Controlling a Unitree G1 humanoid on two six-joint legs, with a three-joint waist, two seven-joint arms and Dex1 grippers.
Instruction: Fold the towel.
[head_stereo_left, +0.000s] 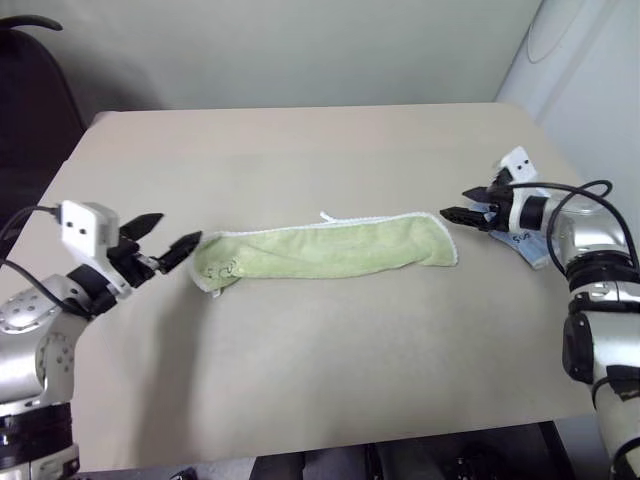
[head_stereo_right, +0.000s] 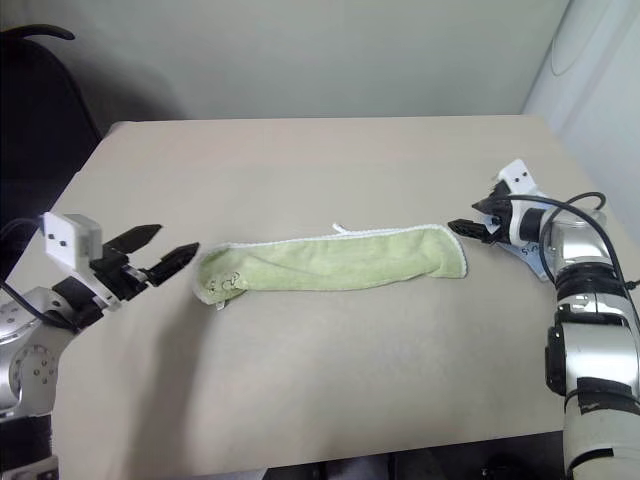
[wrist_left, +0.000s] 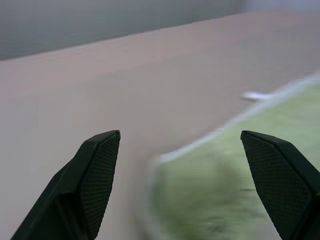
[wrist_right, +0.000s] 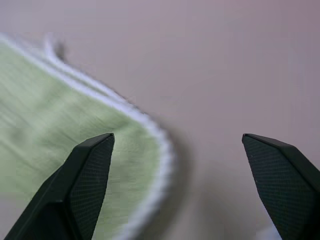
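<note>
I see the towel (head_stereo_left: 325, 251) folded into a long strip on the table (head_stereo_left: 300, 370); left gripper (head_stereo_left: 165, 240) and right gripper (head_stereo_left: 468, 208) both hold nothing, fingers spread, one off each end.

A beige table (head_stereo_left: 330, 350) stands against a pale wall (head_stereo_left: 300, 50) (dark chair (head_stereo_left: 30, 90) at its left)

The towel (head_stereo_right: 330, 263) lies folded long across the table (head_stereo_right: 330, 160), between the spread-fingered left gripper (head_stereo_right: 160, 250) and right gripper (head_stereo_right: 470, 222).
</note>
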